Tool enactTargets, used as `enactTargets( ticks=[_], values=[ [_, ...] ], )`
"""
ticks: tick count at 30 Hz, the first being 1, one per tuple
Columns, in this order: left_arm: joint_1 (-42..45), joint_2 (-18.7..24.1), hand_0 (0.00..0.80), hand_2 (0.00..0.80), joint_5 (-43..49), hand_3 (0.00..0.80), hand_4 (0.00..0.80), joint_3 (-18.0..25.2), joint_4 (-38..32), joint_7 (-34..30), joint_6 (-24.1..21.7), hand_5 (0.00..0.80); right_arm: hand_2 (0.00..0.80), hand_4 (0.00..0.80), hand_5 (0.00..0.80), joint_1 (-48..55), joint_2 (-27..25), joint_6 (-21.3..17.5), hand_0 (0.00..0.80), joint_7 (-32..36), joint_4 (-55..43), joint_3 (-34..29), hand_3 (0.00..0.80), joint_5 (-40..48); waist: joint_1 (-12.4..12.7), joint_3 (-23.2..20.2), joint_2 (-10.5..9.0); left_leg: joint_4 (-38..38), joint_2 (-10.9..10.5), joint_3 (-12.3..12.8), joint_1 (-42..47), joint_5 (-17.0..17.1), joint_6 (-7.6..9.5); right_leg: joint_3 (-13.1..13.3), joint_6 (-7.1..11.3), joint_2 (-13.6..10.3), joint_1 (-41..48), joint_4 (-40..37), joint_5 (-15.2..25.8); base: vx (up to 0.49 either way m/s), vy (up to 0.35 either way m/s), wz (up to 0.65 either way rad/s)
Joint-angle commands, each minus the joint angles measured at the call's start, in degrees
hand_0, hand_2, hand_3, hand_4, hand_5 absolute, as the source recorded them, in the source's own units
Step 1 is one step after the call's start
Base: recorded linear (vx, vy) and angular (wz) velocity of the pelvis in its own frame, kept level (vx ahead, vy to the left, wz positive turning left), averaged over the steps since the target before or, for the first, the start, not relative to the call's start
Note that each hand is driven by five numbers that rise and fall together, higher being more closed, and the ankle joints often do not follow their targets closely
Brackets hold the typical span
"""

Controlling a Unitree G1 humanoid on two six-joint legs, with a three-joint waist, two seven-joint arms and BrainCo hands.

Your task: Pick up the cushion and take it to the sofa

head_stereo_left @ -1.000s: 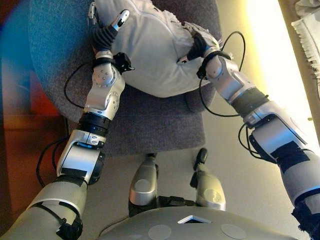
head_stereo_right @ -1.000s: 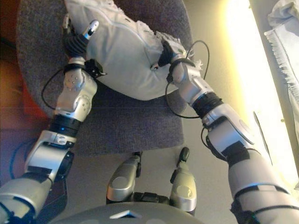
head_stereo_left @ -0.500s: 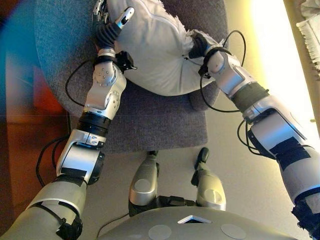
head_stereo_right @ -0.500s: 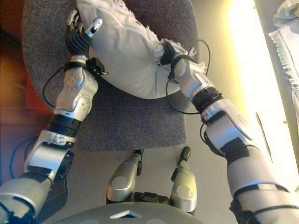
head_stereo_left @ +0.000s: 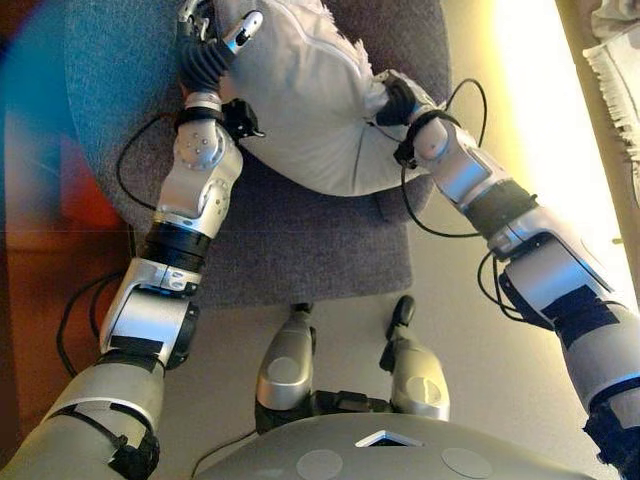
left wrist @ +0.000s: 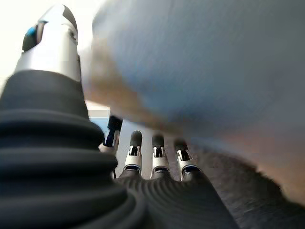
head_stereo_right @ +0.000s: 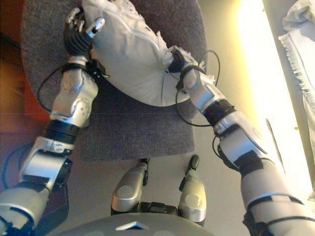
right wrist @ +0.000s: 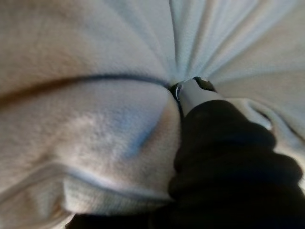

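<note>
A white cushion (head_stereo_left: 310, 100) lies on a grey round upholstered seat (head_stereo_left: 300, 250), held between my two hands. My left hand (head_stereo_left: 205, 50) is open against its left edge, thumb over the top and fingers beneath it, as the left wrist view shows with the cushion (left wrist: 205, 62) above the fingers (left wrist: 157, 152). My right hand (head_stereo_left: 393, 97) is dug into the cushion's right side. In the right wrist view the cloth (right wrist: 95, 119) bunches in folds around its thumb (right wrist: 193, 93); the other fingers are hidden.
A white fringed cloth (head_stereo_left: 620, 50) lies at the far right beside a bright strip of floor (head_stereo_left: 540, 110). Reddish wooden floor (head_stereo_left: 60, 260) runs along the left of the seat.
Both hands and the cushion have hardly moved. About as much of the grey seat shows in front of the cushion as before.
</note>
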Motion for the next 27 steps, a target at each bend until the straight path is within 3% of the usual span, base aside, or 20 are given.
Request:
enactTargets(
  ticks=[1, 11, 16, 21, 27],
  values=[
    [-0.62, 4.52, 0.0, 0.0, 0.63, 0.0, 0.0, 5.26, -6.35, 2.11, -4.22, 0.0, 0.8, 0.8, 0.8, 1.58, -4.94, 0.87, 0.8, -1.81, -3.44, -1.64, 0.8, 1.5, 0.34, -2.58, 0.02, 5.86, -2.47, 2.18, -1.41, -4.23, 0.13, -1.49, 1.31, -3.39, 0.13, 5.18, -5.28, 0.0, 0.0, 0.0],
    [9.16, 9.93, 0.0, 0.0, -3.13, 0.0, 0.0, 12.51, -11.89, -6.13, -2.73, 0.0, 0.8, 0.8, 0.8, 6.0, -7.94, 1.23, 0.8, -2.37, -6.03, -5.0, 0.8, 2.42, 1.5, -2.72, 0.7, 6.61, -2.37, 2.75, -0.52, -5.17, 0.5, -2.35, 0.93, -3.74, 1.52, 4.93, -5.73, 0.009, -0.006, 0.03],
    [14.21, 11.24, 0.0, 0.0, -9.69, 0.0, 0.0, 15.37, -16.79, -16.94, -1.15, 0.0, 0.8, 0.8, 0.8, 8.44, -9.25, 0.97, 0.8, -1.93, -7.22, -7.2, 0.8, 2.76, 2.2, -3.3, 0.78, 7.14, -2.15, 3.0, 0.23, -5.61, 0.69, -2.94, 0.88, -3.8, 2.83, 4.61, -5.76, 0.05, -0.017, 0.01],
    [18.28, 10.24, 0.0, 0.0, -14.88, 0.0, 0.0, 17.15, -21.08, -20.8, -0.47, 0.0, 0.8, 0.8, 0.8, 10.14, -9.21, 0.3, 0.8, -1.61, -7.59, -8.79, 0.8, 3.98, 2.61, -3.65, 1.21, 6.93, -2.06, 3.23, 1.2, -5.69, 0.86, -3.05, 0.82, -3.85, 3.73, 4.44, -5.65, 0.04, 0.011, 0.03],
    [22.61, 8.49, 0.0, 0.0, -18.14, 0.0, 0.0, 17.94, -24.61, -24.26, -0.61, 0.0, 0.8, 0.8, 0.8, 11.42, -10.11, -0.03, 0.8, 3.45, -10.2, -10.13, 0.8, 5.65, 3.25, -4.15, 0.79, 6.87, -2.01, 2.99, 2.07, -5.7, 0.95, -3.53, 0.81, -3.91, 4.81, 4.35, -5.6, 0.054, -0.005, 0.01]
  ],
)
